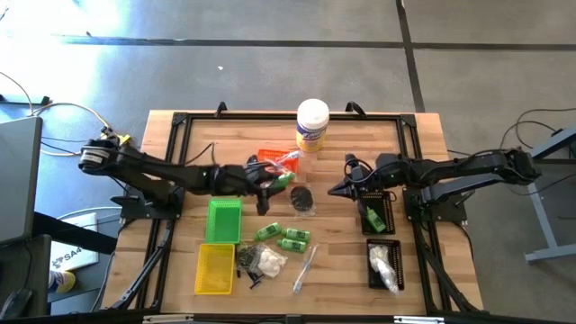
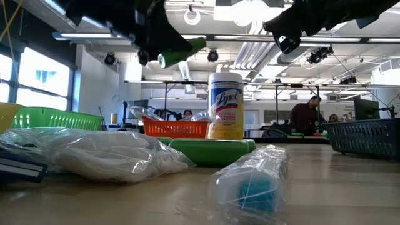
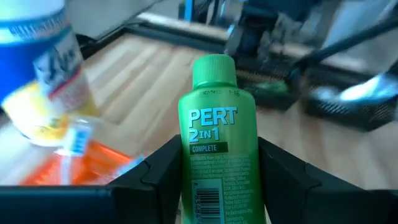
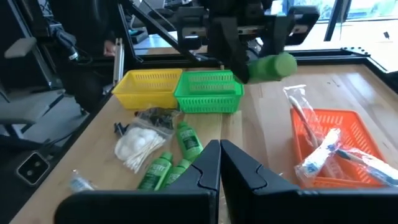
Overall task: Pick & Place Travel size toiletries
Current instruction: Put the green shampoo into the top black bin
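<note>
Scene: a wooden table seen from above, with mesh trays and small toiletries spread across its middle and lower part.

Left claw: the left claw, at centre frame in the high view, has its two dark fingers pressed against either side of a small green plastic shampoo bottle with a green cap. It holds the bottle clear of the table; the low view shows it lifted near the upper left of the frame.

Right claw: the right claw, right of centre in the high view, has its fingers fully together and carries nothing; it waits above the table.

Bottle's place: the held bottle hangs just below the orange mesh tray and up and to the right of the green mesh tray.

Other toiletries: three more green bottles, a clear bag of white cotton swabs and a thin clear-wrapped stick lie lower centre.

Likely step: carrying the bottle to a tray; which tray I cannot tell, though a black mesh tray at the right seems to hold something green already.

Doing it well: keep the grip steady, travel high enough to clear tray rims and the tall white wipes canister with a yellow label, centre the bottle over the tray, lower it, then release.

Risk: the smooth round bottle could slip or roll.
</note>
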Action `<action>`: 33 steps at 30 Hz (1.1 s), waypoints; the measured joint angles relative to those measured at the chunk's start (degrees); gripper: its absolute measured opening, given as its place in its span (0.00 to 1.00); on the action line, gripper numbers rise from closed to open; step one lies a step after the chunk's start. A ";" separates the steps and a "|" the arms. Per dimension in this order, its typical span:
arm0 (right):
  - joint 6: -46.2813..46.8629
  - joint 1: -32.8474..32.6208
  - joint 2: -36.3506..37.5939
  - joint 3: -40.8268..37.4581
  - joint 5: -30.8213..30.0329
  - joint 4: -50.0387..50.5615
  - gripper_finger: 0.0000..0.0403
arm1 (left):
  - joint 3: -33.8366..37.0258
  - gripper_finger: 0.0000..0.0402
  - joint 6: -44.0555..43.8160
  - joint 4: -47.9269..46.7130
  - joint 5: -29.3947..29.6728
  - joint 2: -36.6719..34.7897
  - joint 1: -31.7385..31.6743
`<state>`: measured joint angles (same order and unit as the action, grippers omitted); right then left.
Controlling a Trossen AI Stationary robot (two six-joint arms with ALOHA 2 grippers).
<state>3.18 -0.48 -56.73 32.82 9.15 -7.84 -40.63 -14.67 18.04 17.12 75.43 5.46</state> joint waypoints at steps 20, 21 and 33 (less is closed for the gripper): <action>-0.34 -2.15 -16.63 0.00 -0.23 -35.44 0.01 | 18.35 0.42 5.85 35.73 1.12 -0.04 4.32; -0.35 -2.15 -18.38 0.00 -0.31 -37.81 0.01 | 18.35 0.42 5.86 35.66 0.62 -0.04 4.31; 5.76 -2.04 -33.65 0.00 -8.60 -55.90 0.01 | 18.35 0.42 8.46 35.16 -3.14 -0.04 4.32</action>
<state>8.94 -2.52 -90.38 32.82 0.55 -63.73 -22.28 -6.22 53.21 13.98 75.40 9.78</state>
